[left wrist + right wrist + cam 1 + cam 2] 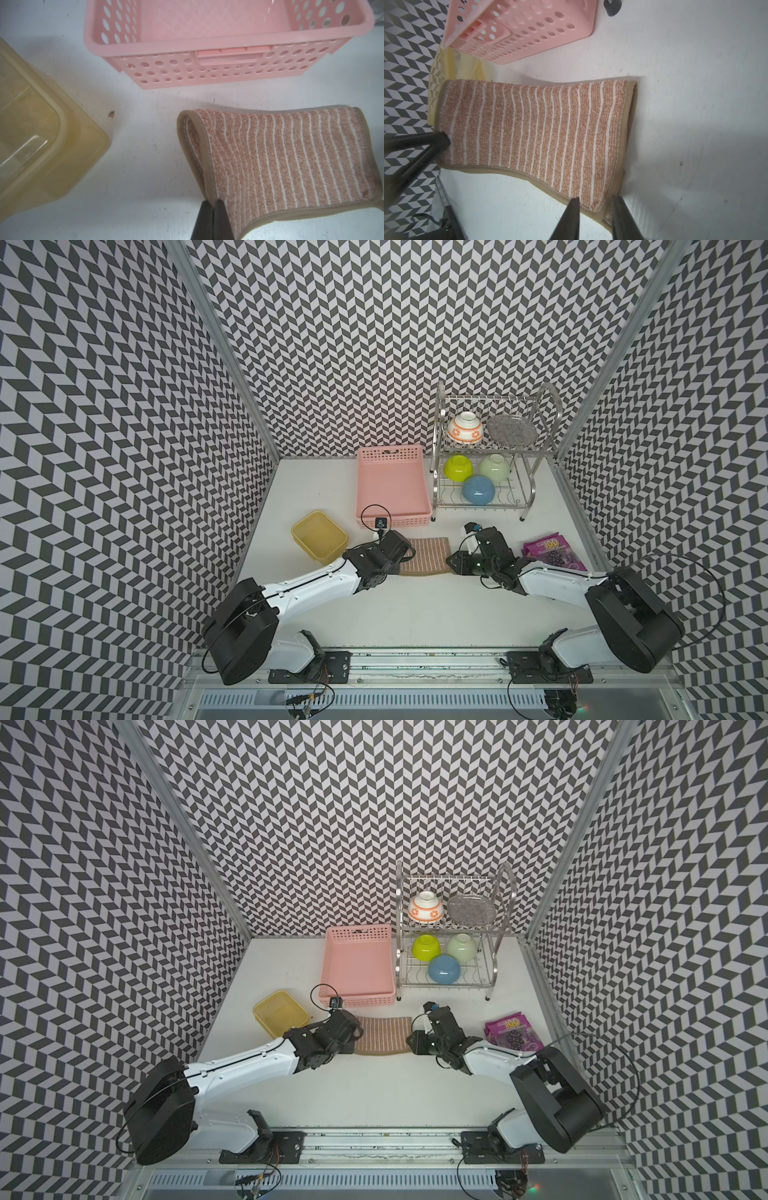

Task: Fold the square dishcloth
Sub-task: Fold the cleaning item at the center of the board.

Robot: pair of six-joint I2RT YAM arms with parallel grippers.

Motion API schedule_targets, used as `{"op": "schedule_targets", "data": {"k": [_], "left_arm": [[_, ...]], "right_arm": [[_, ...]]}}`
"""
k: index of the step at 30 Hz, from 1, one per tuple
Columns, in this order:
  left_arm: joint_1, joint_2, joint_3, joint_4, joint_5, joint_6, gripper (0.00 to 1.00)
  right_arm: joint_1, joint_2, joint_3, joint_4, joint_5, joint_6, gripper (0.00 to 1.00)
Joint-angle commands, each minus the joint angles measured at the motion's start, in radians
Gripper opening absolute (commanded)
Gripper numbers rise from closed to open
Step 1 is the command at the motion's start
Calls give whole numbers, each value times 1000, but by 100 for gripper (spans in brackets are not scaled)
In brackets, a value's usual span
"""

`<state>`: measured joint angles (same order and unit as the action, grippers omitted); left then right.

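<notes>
Square dishcloth [424, 556] lies on the desk [415, 614], between my two arms and just in front of the pink basket [411, 521] without touching it. Both top views show it as a wide striped band, doubled over; brown edging runs along the near side, which bows a little.

Left hand [213, 202]: fingers pressed together, clamped on the cloth's edging at its left end. In the left wrist view two layers of edging meet right at the fingertips. Beyond the grip, that end of the cloth curls open in a small loop, so it stands slightly off the desk there. The right wrist view shows the same dark fingers [440, 141] biting into the far end of the cloth.

Right hand [596, 201]: fingers apart, straddling the near right corner of the cloth. The corner sits in the gap between them. I see no squeeze on the fabric; whether either finger touches it I cannot tell.

Around it: yellow tub [319, 539] to the left of the cloth, near the left wrist. Dish rack [494, 450] with bowls at the back right. Purple packet [552, 553] behind the right forearm, well apart from the cloth.
</notes>
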<state>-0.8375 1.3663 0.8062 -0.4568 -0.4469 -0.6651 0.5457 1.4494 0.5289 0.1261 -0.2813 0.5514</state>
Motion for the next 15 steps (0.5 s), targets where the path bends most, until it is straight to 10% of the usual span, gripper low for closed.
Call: {"op": "schedule_targets", "data": {"k": [1, 15], "left_arm": [[0, -11, 34, 18, 30, 29, 0], [-12, 33, 92, 99, 155, 62, 0]], "right_arm": [[0, 23, -12, 42, 39, 17, 21], [-1, 71, -36, 52, 90, 48, 11]]}}
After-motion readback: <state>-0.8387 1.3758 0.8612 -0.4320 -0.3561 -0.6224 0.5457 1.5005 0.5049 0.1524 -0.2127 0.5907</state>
